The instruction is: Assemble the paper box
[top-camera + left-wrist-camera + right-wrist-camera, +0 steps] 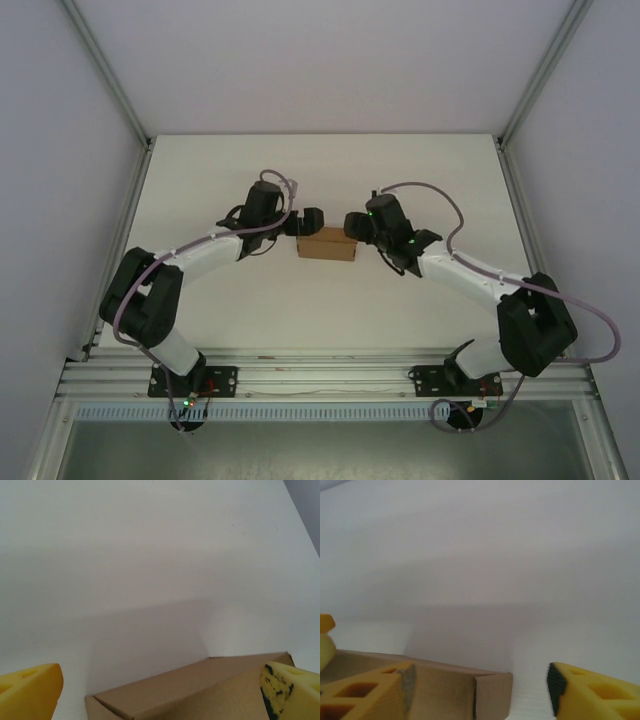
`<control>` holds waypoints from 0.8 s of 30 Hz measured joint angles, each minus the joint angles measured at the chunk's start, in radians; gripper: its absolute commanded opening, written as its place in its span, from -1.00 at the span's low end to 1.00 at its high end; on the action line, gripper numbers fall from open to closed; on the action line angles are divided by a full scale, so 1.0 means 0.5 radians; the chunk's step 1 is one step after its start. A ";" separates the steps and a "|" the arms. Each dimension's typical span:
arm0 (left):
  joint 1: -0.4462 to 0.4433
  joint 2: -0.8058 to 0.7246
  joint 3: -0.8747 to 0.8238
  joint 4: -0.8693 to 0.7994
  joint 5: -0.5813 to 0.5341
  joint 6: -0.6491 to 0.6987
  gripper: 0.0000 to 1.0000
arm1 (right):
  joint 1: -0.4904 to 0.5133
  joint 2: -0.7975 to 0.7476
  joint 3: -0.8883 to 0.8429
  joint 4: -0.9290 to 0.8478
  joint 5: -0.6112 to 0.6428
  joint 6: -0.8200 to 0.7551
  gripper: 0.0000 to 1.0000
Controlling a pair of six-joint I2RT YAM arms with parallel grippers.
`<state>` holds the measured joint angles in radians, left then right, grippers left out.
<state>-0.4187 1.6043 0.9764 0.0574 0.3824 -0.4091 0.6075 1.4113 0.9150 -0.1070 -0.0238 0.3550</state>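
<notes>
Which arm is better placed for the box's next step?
Probably right: the box ends inside the open right gripper, with room to spare. The left gripper, open too, has the box spanning its gap.

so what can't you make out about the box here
top view: paper box too small to read flaps or slots; left tool and right tool crowd its ends
left wrist view: box's near part cut off by the bottom edge
right wrist view: same cut; a yellow finger covers its left part
contact with either tool: unclear

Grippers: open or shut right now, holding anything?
Left gripper: open, straddling the paper box, not clamped.
Right gripper: open at the box's end, nothing held.
</notes>
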 measured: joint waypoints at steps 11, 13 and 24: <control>0.287 -0.640 0.036 -0.488 -0.637 -0.002 1.00 | -0.013 0.075 0.556 -0.513 -0.640 -1.497 0.99; 0.317 -0.776 -0.010 -0.550 -0.790 -0.002 1.00 | -0.011 0.186 0.707 -0.655 -0.704 -1.745 0.99; 0.372 -1.176 -0.397 -0.649 -1.082 -0.018 1.00 | 0.123 0.913 1.269 -1.301 -0.561 -2.477 0.91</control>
<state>-0.2325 1.0161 0.7780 -0.2672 -0.1585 -0.4179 0.6689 1.8679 1.5494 -0.7574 -0.3042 -0.8837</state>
